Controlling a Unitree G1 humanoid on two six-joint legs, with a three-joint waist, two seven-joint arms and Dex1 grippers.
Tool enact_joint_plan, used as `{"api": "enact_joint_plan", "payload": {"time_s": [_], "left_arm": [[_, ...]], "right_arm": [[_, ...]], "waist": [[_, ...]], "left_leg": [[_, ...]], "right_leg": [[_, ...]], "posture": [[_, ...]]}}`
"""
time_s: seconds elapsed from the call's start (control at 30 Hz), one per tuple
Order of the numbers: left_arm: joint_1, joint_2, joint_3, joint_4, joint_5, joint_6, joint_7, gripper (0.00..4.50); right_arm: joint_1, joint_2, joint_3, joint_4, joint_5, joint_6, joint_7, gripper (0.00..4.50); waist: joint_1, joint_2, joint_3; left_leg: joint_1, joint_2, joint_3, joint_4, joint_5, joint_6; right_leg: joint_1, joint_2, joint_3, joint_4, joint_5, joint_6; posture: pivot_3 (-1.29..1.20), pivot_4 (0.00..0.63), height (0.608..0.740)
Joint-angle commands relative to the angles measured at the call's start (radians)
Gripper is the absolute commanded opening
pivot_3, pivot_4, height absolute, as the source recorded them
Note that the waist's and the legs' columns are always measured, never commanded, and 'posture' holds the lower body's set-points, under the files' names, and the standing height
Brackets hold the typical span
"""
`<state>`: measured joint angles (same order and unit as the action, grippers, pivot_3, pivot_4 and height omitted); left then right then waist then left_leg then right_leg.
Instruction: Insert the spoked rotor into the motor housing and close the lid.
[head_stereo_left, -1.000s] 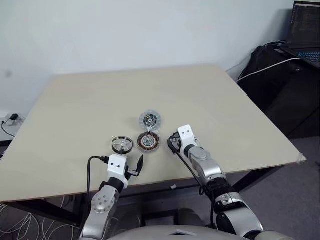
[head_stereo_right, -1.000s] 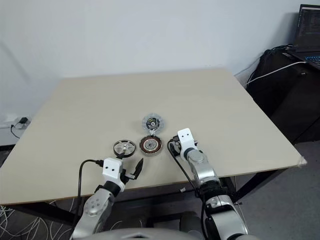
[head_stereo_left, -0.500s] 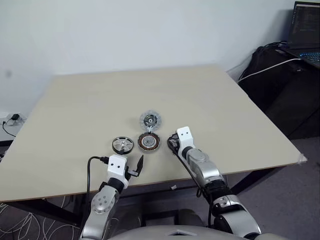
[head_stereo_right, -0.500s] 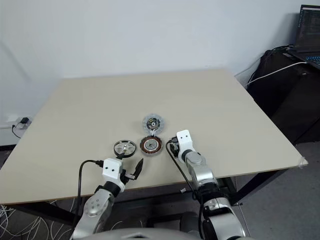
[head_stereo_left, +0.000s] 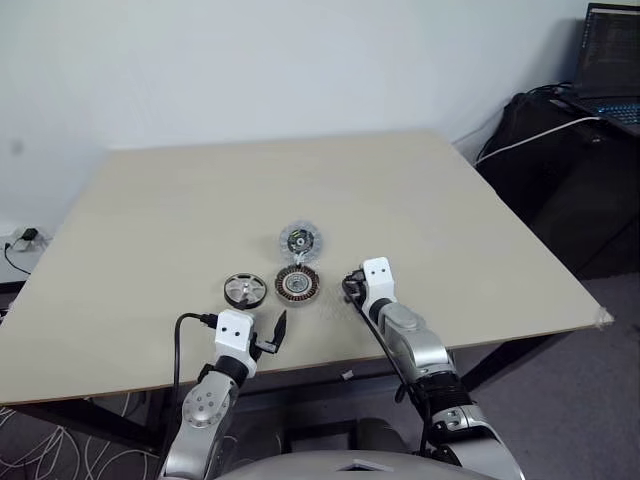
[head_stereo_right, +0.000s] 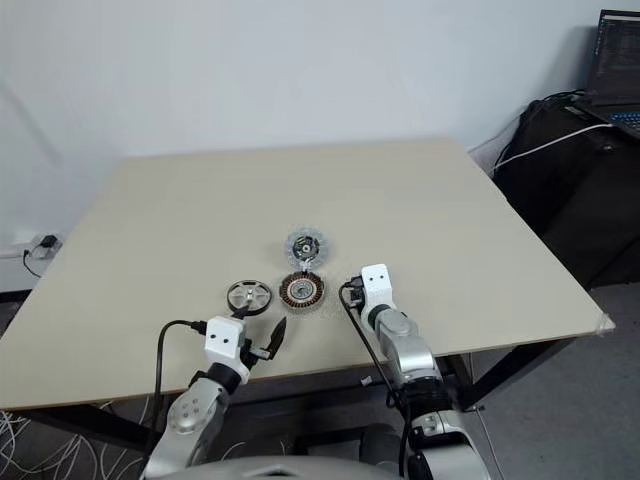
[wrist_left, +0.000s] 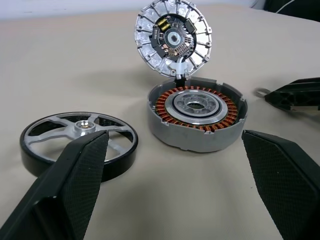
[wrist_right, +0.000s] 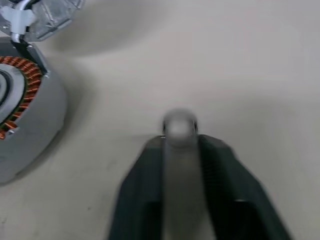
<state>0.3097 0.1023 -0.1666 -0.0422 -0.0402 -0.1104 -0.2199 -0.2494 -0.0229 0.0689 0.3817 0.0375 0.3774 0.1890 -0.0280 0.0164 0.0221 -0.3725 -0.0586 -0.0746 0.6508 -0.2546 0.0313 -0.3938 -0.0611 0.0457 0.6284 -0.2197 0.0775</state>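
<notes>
Parts lie in a small cluster near the front middle of the beige table (head_stereo_left: 420, 200). We see the motor housing (wrist_left: 197, 116) flat on the surface, copper windings up. The lid (wrist_left: 173, 38) stands tilted on edge right behind it, dark centre patch facing us, joined to the housing by a short white piece. The spoked rotor (wrist_left: 79, 143) lies flat just beside the housing, on its left and apart from it. Our left gripper (head_stereo_left: 272, 335) hovers near the table's front edge, fingers spread wide and empty. Our right gripper (wrist_right: 179, 137) sits just right of the housing, its fingers pinching a tiny metal washer (wrist_right: 179, 125) at their tips.
</notes>
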Motion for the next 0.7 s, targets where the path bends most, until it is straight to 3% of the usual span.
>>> {"api": "enact_joint_plan", "payload": {"time_s": [0.03, 0.33, 0.43, 0.7], "left_arm": [[-0.009, -0.002, 0.004, -0.016, 0.004, -0.018, 0.001, 4.5], [-0.01, -0.004, 0.005, -0.017, 0.0, -0.014, 0.0, 4.5], [-0.011, -0.004, 0.004, -0.017, -0.002, -0.012, -0.002, 4.5], [-0.015, -0.006, 0.005, -0.012, -0.003, -0.012, -0.002, 4.5]], "right_arm": [[0.004, 0.011, 0.007, -0.015, 0.0, 0.005, -0.001, 0.19], [0.036, -0.019, 0.043, -0.102, 0.012, -0.026, 0.082, 0.19], [0.032, -0.019, 0.049, -0.137, 0.017, -0.032, 0.096, 0.76], [-0.061, 0.006, 0.04, -0.052, -0.007, -0.035, 0.038, 3.3]], "waist": [[-0.001, 0.0, 0.0], [0.001, 0.0, 0.0], [0.0, 0.0, 0.001], [0.003, 0.0, 0.001]], "left_leg": [[0.0, 0.0, 0.0, 0.0, 0.0, 0.0], [0.0, 0.0, 0.0, 0.0, 0.0, 0.0], [-0.001, 0.0, 0.0, -0.001, 0.0, 0.0], [-0.001, 0.0, 0.0, -0.001, 0.0, 0.0]], "right_leg": [[0.0, 0.0, 0.0, 0.0, 0.0, 0.0], [-0.001, 0.0, 0.0, 0.0, 0.0, 0.0], [-0.001, 0.0, 0.0, 0.0, 0.0, 0.0], [-0.002, 0.0, 0.0, 0.0, 0.0, 0.0]], "posture": [[0.0, 0.0, 0.74], [0.0, 0.0, 0.74], [0.0, 0.0, 0.74], [0.0, 0.0, 0.74]]}}
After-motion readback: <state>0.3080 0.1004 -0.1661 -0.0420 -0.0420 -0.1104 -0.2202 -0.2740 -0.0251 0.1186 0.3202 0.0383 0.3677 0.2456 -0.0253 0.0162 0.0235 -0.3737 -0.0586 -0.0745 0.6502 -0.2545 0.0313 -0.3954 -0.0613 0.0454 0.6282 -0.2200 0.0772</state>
